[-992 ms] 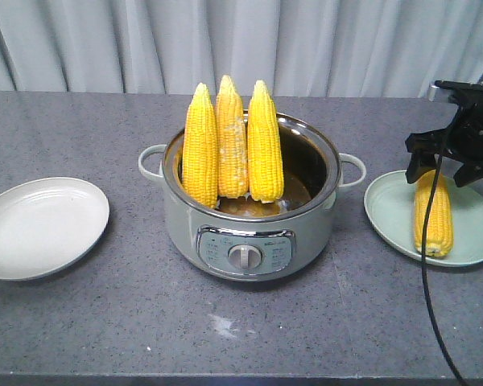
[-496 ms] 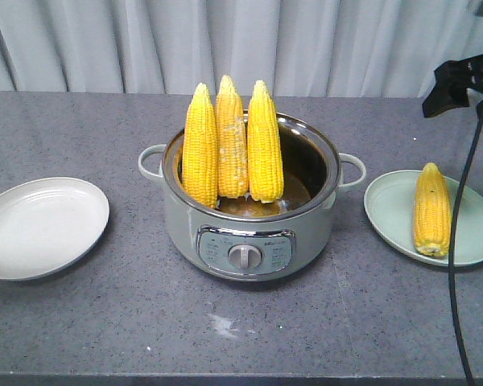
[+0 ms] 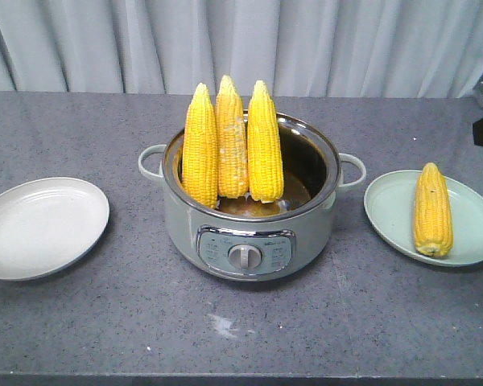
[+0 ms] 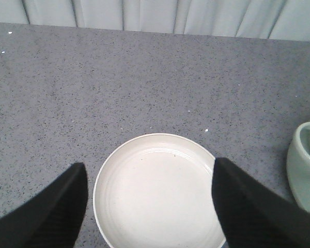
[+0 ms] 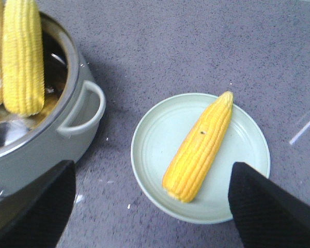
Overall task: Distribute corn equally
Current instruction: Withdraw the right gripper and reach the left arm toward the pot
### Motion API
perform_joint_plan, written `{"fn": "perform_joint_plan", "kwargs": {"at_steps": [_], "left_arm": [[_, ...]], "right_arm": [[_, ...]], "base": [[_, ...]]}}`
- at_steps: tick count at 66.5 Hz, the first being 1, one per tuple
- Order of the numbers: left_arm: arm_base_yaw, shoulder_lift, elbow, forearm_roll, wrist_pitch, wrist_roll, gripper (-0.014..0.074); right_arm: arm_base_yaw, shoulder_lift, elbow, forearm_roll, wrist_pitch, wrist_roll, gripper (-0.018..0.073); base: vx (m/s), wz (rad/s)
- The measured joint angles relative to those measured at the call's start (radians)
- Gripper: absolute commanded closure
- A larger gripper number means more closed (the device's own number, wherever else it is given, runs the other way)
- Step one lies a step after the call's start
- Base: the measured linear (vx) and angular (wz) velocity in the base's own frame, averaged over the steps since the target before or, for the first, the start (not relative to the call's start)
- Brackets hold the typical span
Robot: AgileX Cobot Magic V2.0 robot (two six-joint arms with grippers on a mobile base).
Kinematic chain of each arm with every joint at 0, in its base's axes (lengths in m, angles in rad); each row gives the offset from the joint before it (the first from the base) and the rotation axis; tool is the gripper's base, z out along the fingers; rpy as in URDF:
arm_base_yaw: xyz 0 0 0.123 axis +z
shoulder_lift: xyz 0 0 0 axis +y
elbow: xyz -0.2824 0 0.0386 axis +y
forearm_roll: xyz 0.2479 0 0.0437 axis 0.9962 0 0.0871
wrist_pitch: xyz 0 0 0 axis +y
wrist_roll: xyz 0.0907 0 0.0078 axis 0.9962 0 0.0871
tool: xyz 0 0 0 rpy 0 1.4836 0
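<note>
Corn [image 3: 232,141]: 3 in pot [image 3: 185,225], 1 cob [image 3: 432,211] on green plate [image 3: 390,211]; left tool [image 4: 149,164] and right tool [image 5: 152,165] spread apart.

The grey speckled stone desk [image 3: 80,338] carried a round white ceramic plate [image 3: 40,227] at left, a pale green electric cooking pot [image 3: 185,233] centrally, and a pale green round plate [image 3: 390,213] at right.

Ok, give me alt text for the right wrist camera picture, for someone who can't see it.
A single bright yellow corn cob lies diagonally on a round pale green plate on a speckled grey countertop. At left stands a grey-green metal cooking pot holding upright yellow cobs. The right end effector is open and empty, its black fingers framing the bottom corners.
</note>
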Motion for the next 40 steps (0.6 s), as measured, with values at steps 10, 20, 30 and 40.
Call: {"fn": "perform_joint_plan", "kwargs": {"at_steps": [10, 20, 30, 40], "left_arm": [[0.000, 0.000, 0.000, -0.001, 0.001, 0.000, 0.0115], [0.000, 0.000, 0.000, -0.041, 0.002, 0.012, 0.0115], [0.000, 0.011, -0.006, -0.167, 0.002, 0.124, 0.0115], [0.000, 0.075, -0.068, -0.352, 0.007, 0.295, 0.0115]], "right_arm": [[0.000, -0.101, 0.093, -0.006, -0.001, -0.003, -0.0017], [0.000, -0.126, 0.129, -0.012, -0.025, -0.003, -0.0017], [0.000, -0.126, 0.132, -0.013, -0.044, -0.003, -0.0017], [0.000, -0.126, 0.132, 0.002, -0.046, -0.003, -0.0017]], "base": [[0.00, 0.00], [0.00, 0.00], [0.00, 0.00], [0.00, 0.00]]}}
